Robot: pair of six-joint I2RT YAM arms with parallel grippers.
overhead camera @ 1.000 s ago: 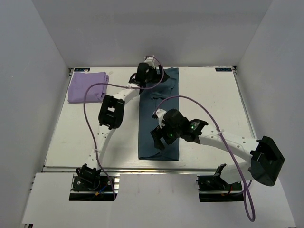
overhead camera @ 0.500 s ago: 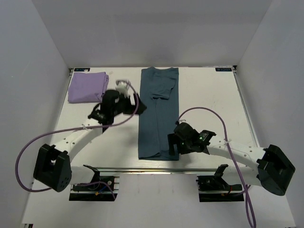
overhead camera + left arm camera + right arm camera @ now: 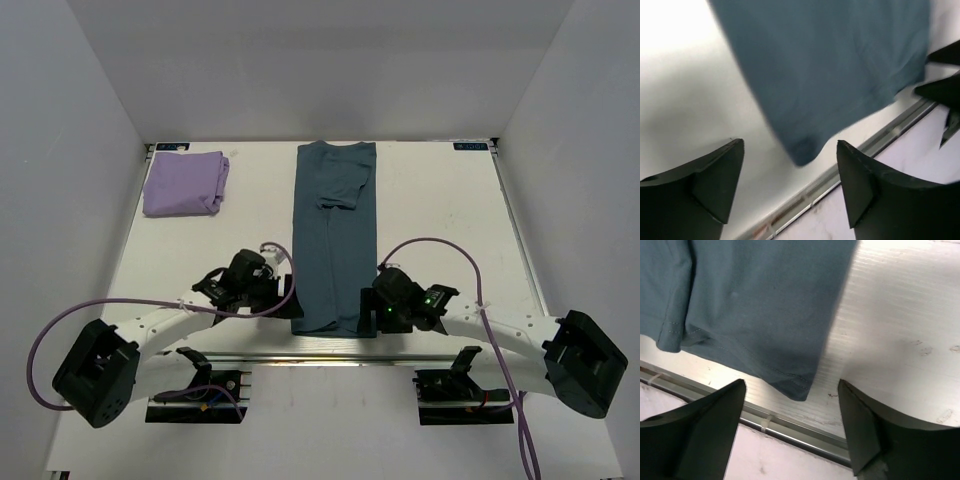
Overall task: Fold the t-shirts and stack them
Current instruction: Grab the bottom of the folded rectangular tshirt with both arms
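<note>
At the teal t-shirt's [image 3: 335, 240] near corners, left tool [image 3: 790, 144] and right tool [image 3: 791, 382] gape empty.

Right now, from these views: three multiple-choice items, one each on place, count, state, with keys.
1. Where does the lavender t-shirt lie on the table? A far-left corner; B near-right corner; C dead centre.
2. How many t-shirts are out? A one; B two; C three.
3. How is the teal t-shirt? A balled up; B flat in a long folded strip; C hanging in the air.
Key: 1 A, it sits by the far-left edge; 2 B, only lavender and teal show; 3 B, it lies flat, far edge to near edge.
</note>
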